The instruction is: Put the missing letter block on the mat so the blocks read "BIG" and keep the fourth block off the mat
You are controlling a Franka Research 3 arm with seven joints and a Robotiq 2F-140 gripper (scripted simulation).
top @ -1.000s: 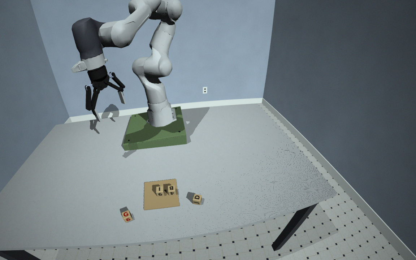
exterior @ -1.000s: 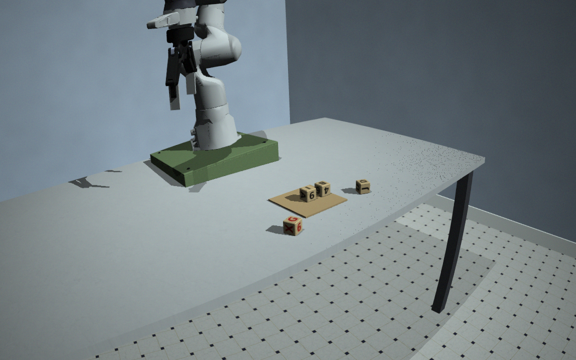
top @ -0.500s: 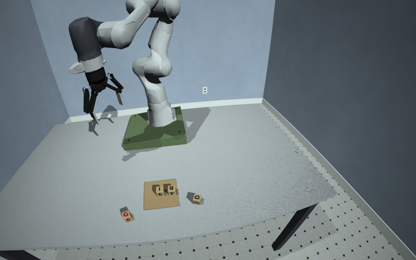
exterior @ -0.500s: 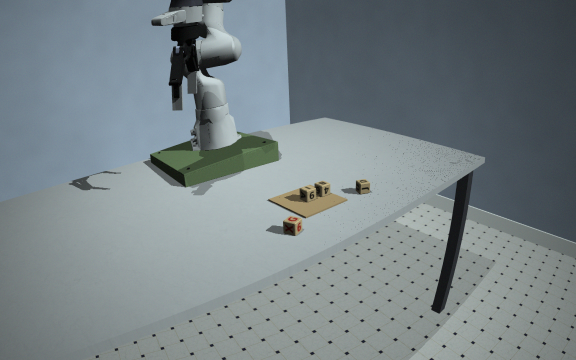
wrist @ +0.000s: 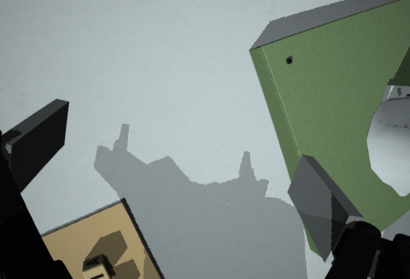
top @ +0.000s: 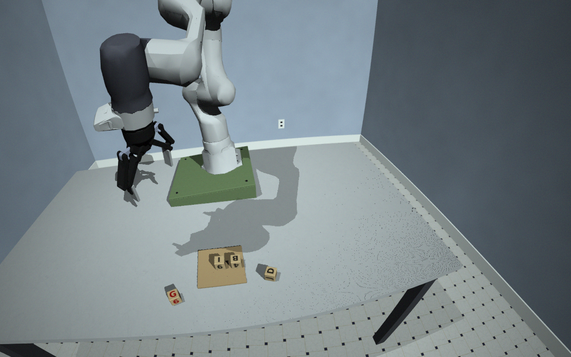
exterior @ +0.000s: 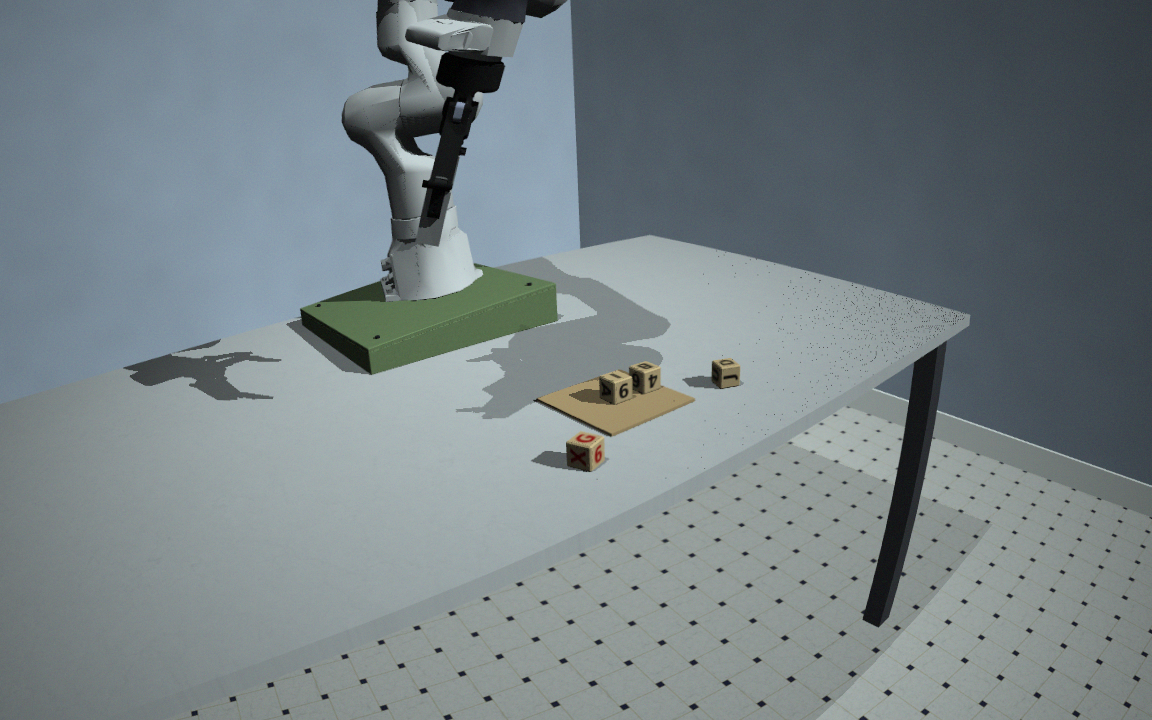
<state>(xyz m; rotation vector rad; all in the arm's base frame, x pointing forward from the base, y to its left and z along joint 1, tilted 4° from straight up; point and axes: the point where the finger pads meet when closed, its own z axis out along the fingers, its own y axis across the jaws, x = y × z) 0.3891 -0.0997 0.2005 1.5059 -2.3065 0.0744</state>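
Note:
The tan mat (top: 216,280) (exterior: 612,422) (wrist: 70,237) lies flat. The B block (top: 235,259) (exterior: 645,377) and the I block (top: 218,261) (exterior: 615,387) (wrist: 96,271) stand on it side by side. Both letters are on top; B is upright from the base, where B is left of I. The red G block (top: 174,295) (exterior: 585,453) lies off the mat beyond I's side, G on top, roughly upside down from the base. The D block (top: 270,273) (exterior: 725,374) lies off the mat beyond B's side. My gripper (top: 151,176) (exterior: 433,225) (wrist: 184,150) is open and empty, raised beside the base, away from all blocks.
The green base plate (top: 216,188) (exterior: 464,322) (wrist: 325,100) carries the arm and stands beside the gripper. The grey table (top: 79,248) (exterior: 249,501) has its front edge beyond the G and D blocks. The arm's shadow falls beside the mat.

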